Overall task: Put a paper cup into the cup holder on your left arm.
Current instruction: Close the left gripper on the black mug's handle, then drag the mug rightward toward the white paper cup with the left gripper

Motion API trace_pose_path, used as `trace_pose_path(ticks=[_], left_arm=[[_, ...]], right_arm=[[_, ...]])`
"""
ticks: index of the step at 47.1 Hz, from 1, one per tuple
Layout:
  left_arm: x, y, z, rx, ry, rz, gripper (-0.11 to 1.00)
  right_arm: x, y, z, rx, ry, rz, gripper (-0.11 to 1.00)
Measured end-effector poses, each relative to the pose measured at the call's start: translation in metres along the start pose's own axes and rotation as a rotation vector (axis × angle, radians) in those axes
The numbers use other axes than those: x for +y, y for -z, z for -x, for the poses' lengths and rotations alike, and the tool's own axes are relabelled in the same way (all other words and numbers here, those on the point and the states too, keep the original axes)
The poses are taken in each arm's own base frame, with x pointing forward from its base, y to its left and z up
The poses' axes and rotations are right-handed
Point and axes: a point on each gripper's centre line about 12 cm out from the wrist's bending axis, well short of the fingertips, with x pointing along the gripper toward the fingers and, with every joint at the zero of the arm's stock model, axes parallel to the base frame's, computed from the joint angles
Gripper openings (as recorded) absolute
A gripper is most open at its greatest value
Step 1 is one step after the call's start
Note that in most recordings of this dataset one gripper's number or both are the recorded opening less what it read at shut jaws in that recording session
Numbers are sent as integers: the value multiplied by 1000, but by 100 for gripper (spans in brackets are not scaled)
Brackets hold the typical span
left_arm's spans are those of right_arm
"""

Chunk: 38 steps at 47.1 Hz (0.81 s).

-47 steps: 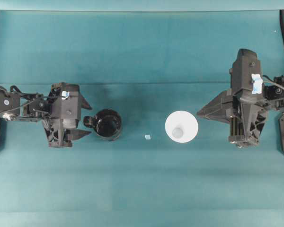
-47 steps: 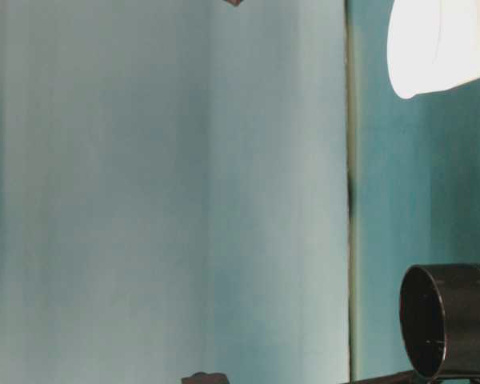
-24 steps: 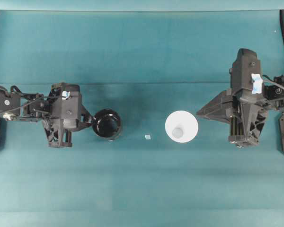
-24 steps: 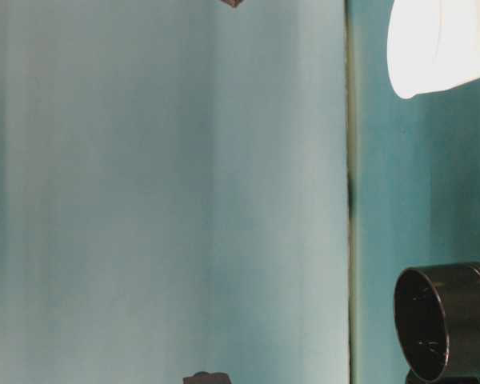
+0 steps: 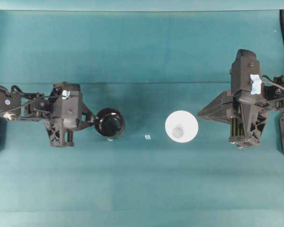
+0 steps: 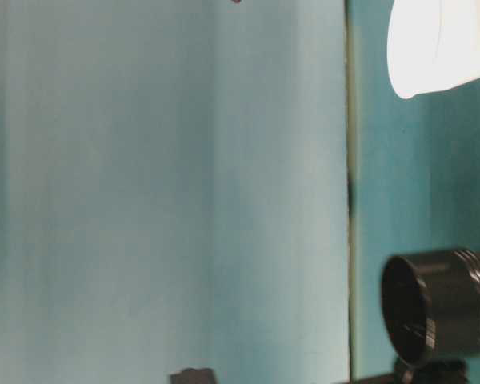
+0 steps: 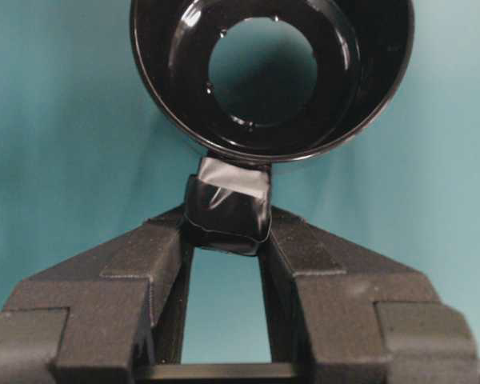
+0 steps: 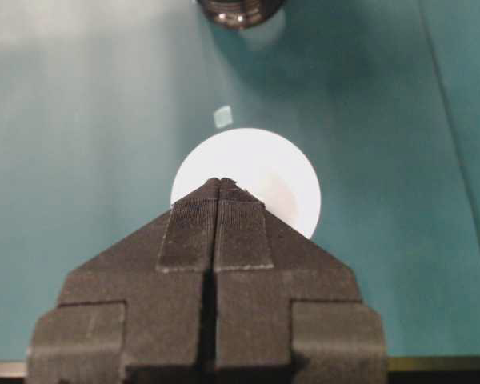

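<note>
Paper cup (image 5: 181, 126): white, upright on teal table (image 5: 142, 189), rim up, right of centre in overhead view; free of both grippers; top right corner in table-level view (image 6: 440, 44).
Cup holder (image 5: 109, 124): glossy black, left of centre, well apart from paper cup, mouth facing up; taped knob handle (image 7: 227, 208) pinched between pads.
Left gripper (image 7: 227, 240): clenched on the knob handle, carrying cup holder.
Right gripper (image 8: 218, 192): jaws pressed together, nothing between them, tip just beside paper cup's rim on its right in overhead view.
Small pale scrap (image 5: 147, 137): on table between cup holder and paper cup.
</note>
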Motion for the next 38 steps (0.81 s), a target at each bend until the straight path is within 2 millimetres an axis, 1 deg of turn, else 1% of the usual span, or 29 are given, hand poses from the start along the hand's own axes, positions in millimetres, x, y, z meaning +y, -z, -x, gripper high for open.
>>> trace_pose_path(ticks=[9,16,28,38], left_arm=[[2,-13,1,-38,-6,0,29],[3,-33,1,-81,-7,-7,29],[2,-59,-15,-72,4,-13,29],[0,-67,-27,-38,13,3,29]], right_arm=[[0,0,0,0,0,0,-6],[0,0,0,0,0,0,-6],[0,0,0,0,-1,1,-6],[0,-1,0,-1,-1,2,-6]])
